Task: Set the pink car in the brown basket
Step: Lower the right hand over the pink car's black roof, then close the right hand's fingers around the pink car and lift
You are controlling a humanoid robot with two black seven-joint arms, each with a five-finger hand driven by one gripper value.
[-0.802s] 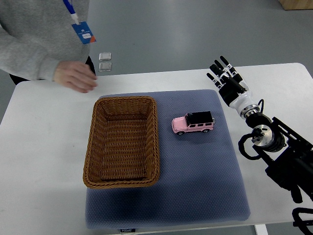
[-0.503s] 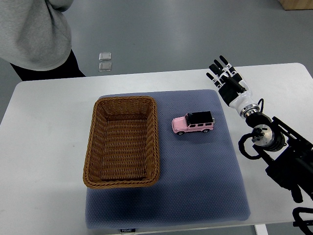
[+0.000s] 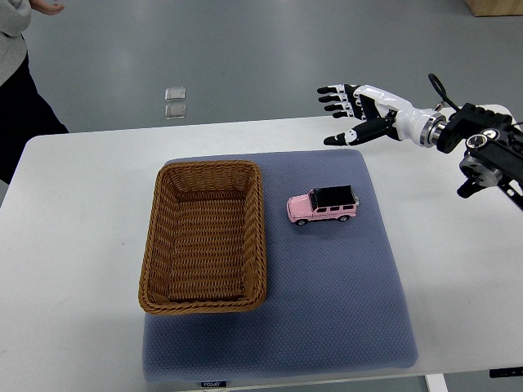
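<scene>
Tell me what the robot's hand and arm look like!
The right hand has black fingers with white bands at the joints and a white back. A silvery ring joins it to a bulky black arm, with a thin black cable looping above.

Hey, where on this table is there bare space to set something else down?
The blue mat is bare in front of the pink car, right of the brown basket. The white table left of the basket is free too. The far right corner is tighter: the right hand hovers there, open.
</scene>
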